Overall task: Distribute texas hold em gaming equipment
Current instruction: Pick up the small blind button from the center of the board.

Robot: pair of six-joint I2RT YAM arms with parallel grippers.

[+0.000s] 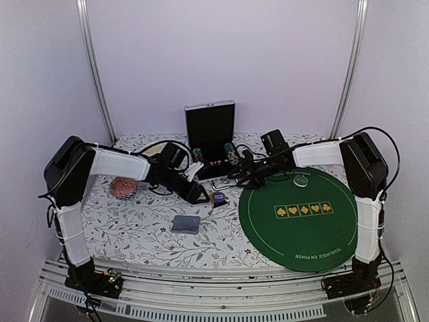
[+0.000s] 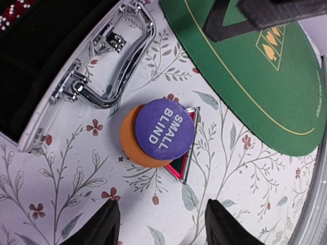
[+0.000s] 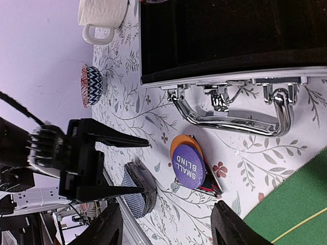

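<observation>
One open case [image 1: 210, 122] with chips [image 2: 15, 7]

Both wrist cameras closely face the purple disc [image 2: 166, 126].

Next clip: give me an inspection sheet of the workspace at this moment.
Surface: floral cloth, with a round green poker mat on its right side.
Job's things: purple SMALL BLIND disc lying on an orange disc and a dark triangular marker; card deck on the cloth; open case at the back.
Clutter: cream mug; round patterned piece, kind unclear.
Grippers: left gripper and right gripper both open, empty, near the disc pile.
Cables: black cables along the arms.
Surroundings: plain pale walls, metal poles.
</observation>
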